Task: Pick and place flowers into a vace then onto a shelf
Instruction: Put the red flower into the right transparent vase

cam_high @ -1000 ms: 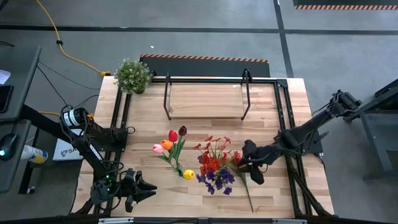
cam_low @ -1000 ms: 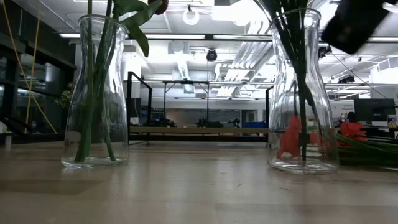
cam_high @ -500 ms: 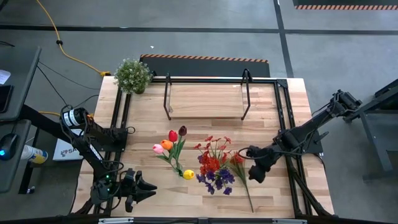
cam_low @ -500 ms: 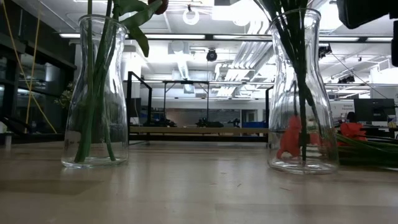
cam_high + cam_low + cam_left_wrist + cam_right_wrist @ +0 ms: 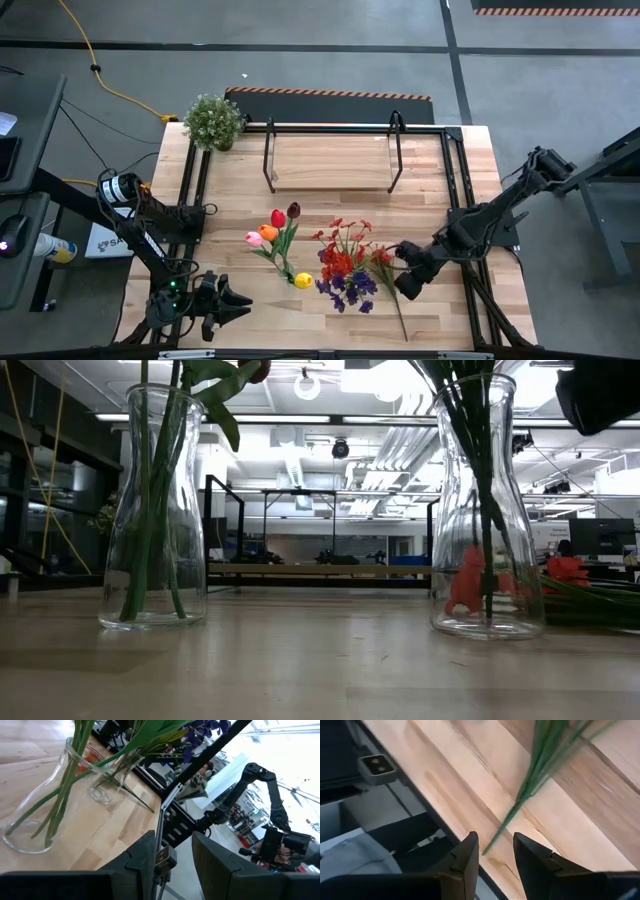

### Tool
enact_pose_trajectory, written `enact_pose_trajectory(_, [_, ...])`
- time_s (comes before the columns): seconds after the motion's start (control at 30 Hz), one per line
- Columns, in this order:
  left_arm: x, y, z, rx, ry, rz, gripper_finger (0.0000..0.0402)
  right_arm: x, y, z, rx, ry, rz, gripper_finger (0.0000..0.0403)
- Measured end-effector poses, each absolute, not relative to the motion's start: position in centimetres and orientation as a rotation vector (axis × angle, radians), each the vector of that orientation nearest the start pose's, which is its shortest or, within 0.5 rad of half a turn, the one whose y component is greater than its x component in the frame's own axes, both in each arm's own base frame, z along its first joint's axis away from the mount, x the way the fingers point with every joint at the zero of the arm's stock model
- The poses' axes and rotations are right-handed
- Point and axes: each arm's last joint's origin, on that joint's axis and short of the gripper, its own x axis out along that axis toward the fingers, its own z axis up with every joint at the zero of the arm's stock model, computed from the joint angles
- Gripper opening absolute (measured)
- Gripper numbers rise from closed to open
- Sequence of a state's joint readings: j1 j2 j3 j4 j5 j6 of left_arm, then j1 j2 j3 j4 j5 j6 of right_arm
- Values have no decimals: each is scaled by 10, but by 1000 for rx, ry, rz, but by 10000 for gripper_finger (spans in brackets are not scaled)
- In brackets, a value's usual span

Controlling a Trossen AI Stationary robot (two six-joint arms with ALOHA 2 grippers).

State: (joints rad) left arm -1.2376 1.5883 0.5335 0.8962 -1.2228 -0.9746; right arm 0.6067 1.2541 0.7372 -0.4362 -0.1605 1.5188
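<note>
Two clear glass vases stand mid-table. The left vase (image 5: 155, 510) holds tulips (image 5: 275, 235). Red and purple sprays (image 5: 343, 268) fill the right vase (image 5: 487, 510). An orange-headed flower (image 5: 381, 258) lies flat on the table, its long stem (image 5: 397, 312) running toward the near edge. My right gripper (image 5: 402, 287) hovers open above that stem, tipped downward. In the right wrist view the stem's cut end (image 5: 485, 852) shows between its fingers (image 5: 466, 865), untouched. My left gripper (image 5: 243, 303) waits open at the near left corner. The shelf (image 5: 330, 160) stands at the far side.
A bushy potted plant (image 5: 213, 120) sits at the far left corner. Black frame rails (image 5: 452, 190) run along the table's sides. The near table edge (image 5: 420, 795) lies close to the stem's end, with a small camera (image 5: 377, 765) mounted just off it.
My right gripper has moved toward the table's near edge and a little down along the lying flower's stem. It has rolled about its own axis and tipped further downward. The flowers and vases have stayed where they were.
</note>
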Motion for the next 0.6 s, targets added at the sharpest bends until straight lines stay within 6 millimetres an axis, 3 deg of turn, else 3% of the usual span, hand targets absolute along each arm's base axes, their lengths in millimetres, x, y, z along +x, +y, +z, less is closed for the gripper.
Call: enact_pose_trajectory(0.6, [115, -250, 170, -809, 61, 14, 163, 201, 165, 175, 1080, 1257, -210, 113])
